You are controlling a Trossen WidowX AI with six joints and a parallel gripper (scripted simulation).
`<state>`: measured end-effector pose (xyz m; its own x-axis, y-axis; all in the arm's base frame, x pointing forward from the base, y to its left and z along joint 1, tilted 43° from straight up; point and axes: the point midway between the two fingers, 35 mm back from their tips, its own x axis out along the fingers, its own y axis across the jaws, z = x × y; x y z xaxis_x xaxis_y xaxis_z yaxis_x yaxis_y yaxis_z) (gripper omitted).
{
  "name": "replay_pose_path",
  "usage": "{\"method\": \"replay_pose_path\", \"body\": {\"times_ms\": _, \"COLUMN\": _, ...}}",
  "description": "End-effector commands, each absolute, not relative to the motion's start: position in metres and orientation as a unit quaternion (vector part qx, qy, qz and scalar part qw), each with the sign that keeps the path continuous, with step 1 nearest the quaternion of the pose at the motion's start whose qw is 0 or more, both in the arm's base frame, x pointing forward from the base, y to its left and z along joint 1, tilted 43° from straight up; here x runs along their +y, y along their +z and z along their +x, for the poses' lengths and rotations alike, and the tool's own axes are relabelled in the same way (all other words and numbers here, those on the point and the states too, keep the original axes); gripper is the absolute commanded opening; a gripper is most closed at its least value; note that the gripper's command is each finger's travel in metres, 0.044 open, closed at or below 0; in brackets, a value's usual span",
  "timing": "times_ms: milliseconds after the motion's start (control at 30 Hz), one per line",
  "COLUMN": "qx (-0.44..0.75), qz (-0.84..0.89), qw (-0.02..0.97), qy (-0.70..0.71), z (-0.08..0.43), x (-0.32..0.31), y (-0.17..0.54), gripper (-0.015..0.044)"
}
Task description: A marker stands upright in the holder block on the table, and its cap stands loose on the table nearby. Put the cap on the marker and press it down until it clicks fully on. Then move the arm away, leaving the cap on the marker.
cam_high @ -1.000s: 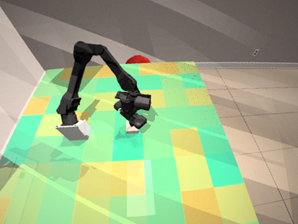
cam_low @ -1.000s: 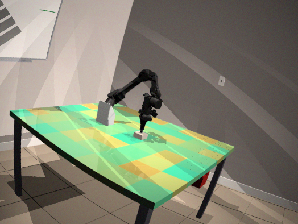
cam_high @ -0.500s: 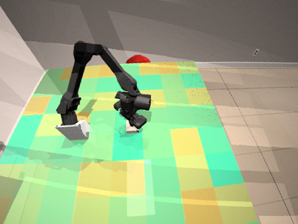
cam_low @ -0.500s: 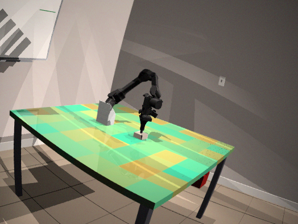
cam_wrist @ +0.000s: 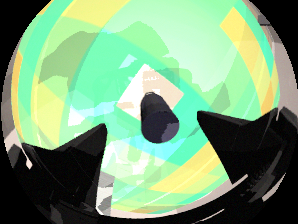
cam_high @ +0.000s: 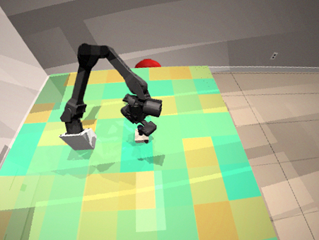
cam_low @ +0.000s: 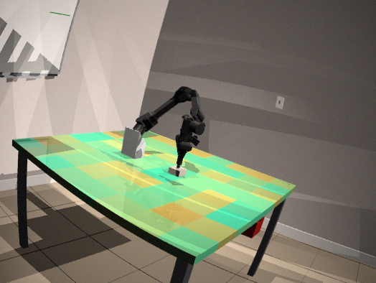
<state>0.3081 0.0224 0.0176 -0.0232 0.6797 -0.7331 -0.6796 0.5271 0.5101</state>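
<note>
The pale holder block (cam_high: 137,137) (cam_low: 173,170) (cam_wrist: 132,97) stands on the patterned table (cam_high: 173,227) (cam_low: 118,190). In the wrist view the dark cap (cam_wrist: 160,126) is over the block, at the top of the upright marker, which it hides. How far down the cap sits cannot be told. My gripper (cam_wrist: 152,121) is open and points down over the block. In the wrist view its fingers stand apart on either side of the cap, with a visible gap at each side. In the top and exterior views the gripper largely hides the cap and marker.
The arm's light grey base (cam_high: 81,141) (cam_low: 130,145) stands on the table to the left of the block. A red object (cam_high: 148,64) (cam_low: 254,230) is beyond the table's edge, lower than its top. White walls and a tiled floor surround the table.
</note>
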Motion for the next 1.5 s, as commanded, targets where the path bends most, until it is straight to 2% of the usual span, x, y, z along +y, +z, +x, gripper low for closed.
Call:
{"method": "replay_pose_path", "body": {"times_ms": 0, "qx": 0.519, "qz": -0.005, "qw": 0.707, "qy": 0.481, "z": 0.31, "x": -0.015, "y": 0.055, "gripper": 0.044}}
{"method": "replay_pose_path", "body": {"times_ms": 167, "qx": 0.519, "qz": -0.005, "qw": 0.707, "qy": 0.481, "z": 0.31, "x": -0.017, "y": 0.058, "gripper": 0.044}}
{"method": "replay_pose_path", "body": {"times_ms": 500, "qx": 0.655, "qz": 0.247, "qw": 0.663, "qy": 0.267, "z": 0.312, "x": -0.011, "y": 0.051, "gripper": 0.0177}}
{"method": "replay_pose_path", "body": {"times_ms": 733, "qx": 0.657, "qz": 0.252, "qw": 0.661, "qy": 0.262, "z": 0.312, "x": -0.011, "y": 0.05, "gripper": 0.0}}
{"method": "replay_pose_path", "body": {"times_ms": 1467, "qx": 0.657, "qz": 0.252, "qw": 0.661, "qy": 0.262, "z": 0.312, "x": -0.003, "y": 0.041, "gripper": 0.0}}
